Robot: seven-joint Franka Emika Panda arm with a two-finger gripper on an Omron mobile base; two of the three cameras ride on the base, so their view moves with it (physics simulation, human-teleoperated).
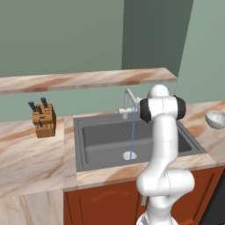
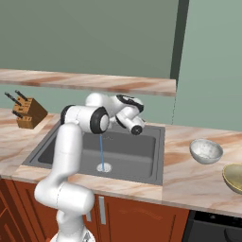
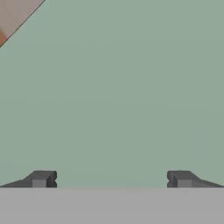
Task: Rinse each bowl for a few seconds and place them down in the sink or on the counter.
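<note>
While a thin blue stream of water (image 1: pixel 132 134) falls from the slim silver gooseneck faucet (image 1: pixel 127 102) onto the round pale drain (image 2: pixel 104 167), the large dark grey rectangular sink (image 1: pixel 101 145) holds no bowl. Both bowls sit on the broad pink-beige marbled counter (image 2: pixel 189 175) to the right of the basin, well apart from the water. The pale grey round bowl (image 2: pixel 205 151) rests upright between the sink and the counter's right end, and it also appears at the right edge of the left base view. Just beyond it, the dull olive-gold bowl (image 2: pixel 233 177) is cut off by the right border, so only part of its rim and glossy inside can be seen. Above the sink's back edge, the white arm bends over the basin with its hand near the faucet. Facing the plain grey-green wall (image 3: pixel 122 96), the gripper (image 3: pixel 111 179) has its two dark fingertips (image 3: pixel 41 179) spread wide with nothing between them. A wooden knife block (image 1: pixel 43 119) with dark handles stands on the counter left of the sink, below the thin marbled shelf board (image 1: pixel 83 80) on the wall. Reddish-brown cabinets (image 2: pixel 137 220) run under the worktop.
</note>
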